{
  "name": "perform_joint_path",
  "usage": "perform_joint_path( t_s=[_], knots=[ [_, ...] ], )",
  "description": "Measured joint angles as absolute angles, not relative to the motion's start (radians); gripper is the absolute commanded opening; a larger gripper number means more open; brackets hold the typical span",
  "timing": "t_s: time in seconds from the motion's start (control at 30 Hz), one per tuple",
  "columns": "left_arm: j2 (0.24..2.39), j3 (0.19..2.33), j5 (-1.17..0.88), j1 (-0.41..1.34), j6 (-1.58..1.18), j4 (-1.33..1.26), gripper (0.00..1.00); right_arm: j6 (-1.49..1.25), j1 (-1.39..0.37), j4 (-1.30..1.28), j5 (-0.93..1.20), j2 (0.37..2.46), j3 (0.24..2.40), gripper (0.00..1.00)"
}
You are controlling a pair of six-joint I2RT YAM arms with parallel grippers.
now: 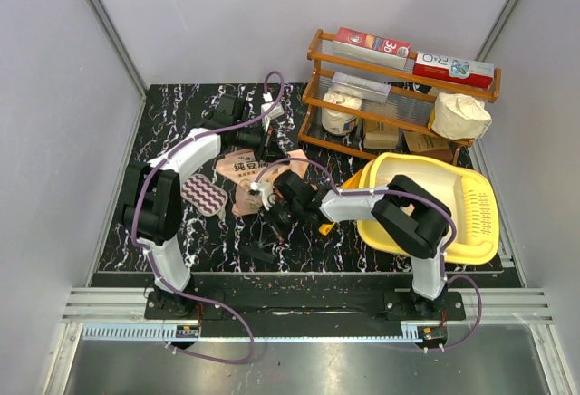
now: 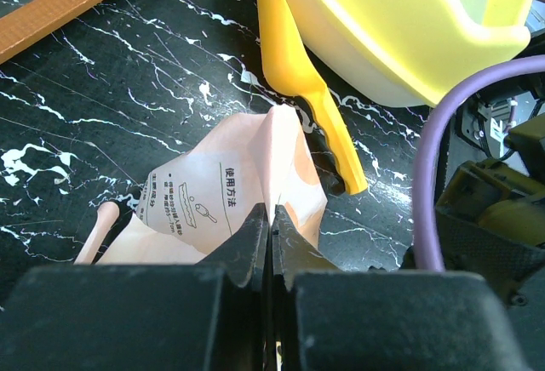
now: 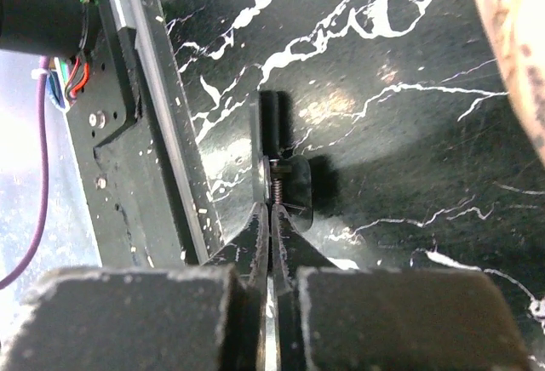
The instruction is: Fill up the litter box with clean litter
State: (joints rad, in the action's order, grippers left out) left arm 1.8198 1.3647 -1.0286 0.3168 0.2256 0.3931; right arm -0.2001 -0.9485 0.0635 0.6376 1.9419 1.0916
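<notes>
The left end effector [image 2: 271, 222] is clamped on the edge of the litter bag [image 2: 213, 205], which lies on the bench [image 2: 128, 90] with the box [image 2: 409, 31] beyond. The right end effector [image 3: 271, 214] is shut at a small black tool [image 3: 285, 171]; I cannot tell whether it holds it. The step looks to be opening the bag, and next it needs lifting over the box and tipping.

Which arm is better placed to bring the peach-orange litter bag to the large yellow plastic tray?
Left: the left gripper is shut on the peach-orange bag; the right gripper is shut at the black marbled table.
</notes>
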Motion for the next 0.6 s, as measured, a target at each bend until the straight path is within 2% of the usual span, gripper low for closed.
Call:
perform_joint_path(
  t_s=[0.2, 0.4, 0.6],
  knots=[
    [1.821, 1.388, -1.023, 0.318, 0.272, 0.447, 0.00, -0.112, -0.939, 0.002, 0.664, 1.843, 1.053, 0.00],
    [1.821, 1.452, -1.007, 0.323, 0.437, 0.610, 0.00, 0.043, -0.836, -0.160, 0.730, 1.584, 1.054, 0.00],
    [1.821, 1.534, -0.957, 0.329, 0.672, 0.859, 0.00, 0.244, -0.691, -0.386, 0.762, 1.334, 1.157, 0.00]
  ],
)
